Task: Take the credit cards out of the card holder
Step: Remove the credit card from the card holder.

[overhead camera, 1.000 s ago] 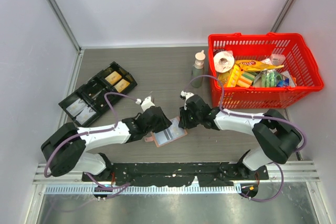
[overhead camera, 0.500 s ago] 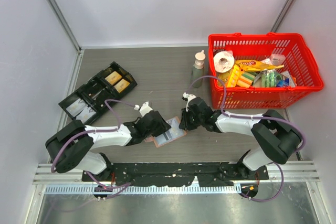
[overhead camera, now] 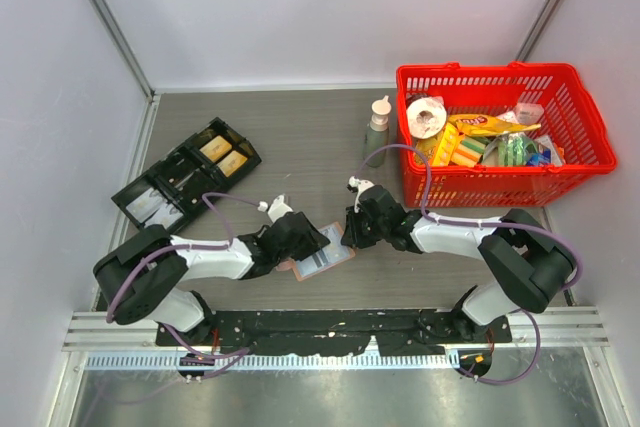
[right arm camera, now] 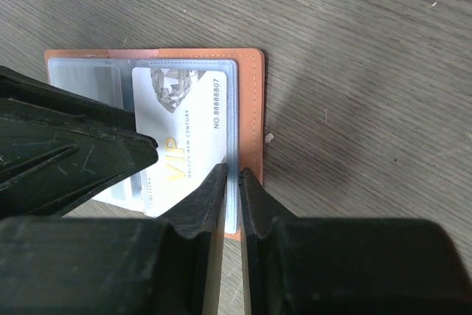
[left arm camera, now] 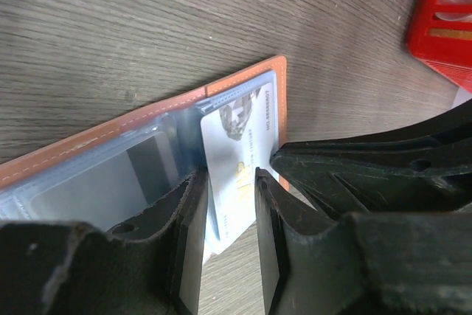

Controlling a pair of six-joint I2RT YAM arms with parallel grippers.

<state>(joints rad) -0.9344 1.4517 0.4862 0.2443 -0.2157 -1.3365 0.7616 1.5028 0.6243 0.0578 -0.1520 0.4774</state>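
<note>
The tan-pink card holder lies open on the wooden table between my two grippers. It also shows in the left wrist view and the right wrist view. A white credit card with gold "VIP" print sticks partly out of its clear sleeve, also seen in the left wrist view. My left gripper is narrowly open, its fingers straddling the card's protruding end; in the top view it is at the holder's left. My right gripper is shut on the holder's clear sleeve edge, at the holder's right.
A red basket full of groceries stands at the back right. A pump bottle stands just left of it. A black compartment tray with small items lies at the back left.
My left gripper has shifted slightly down, and the holder has stayed about where it was. The right gripper has hardly moved.
</note>
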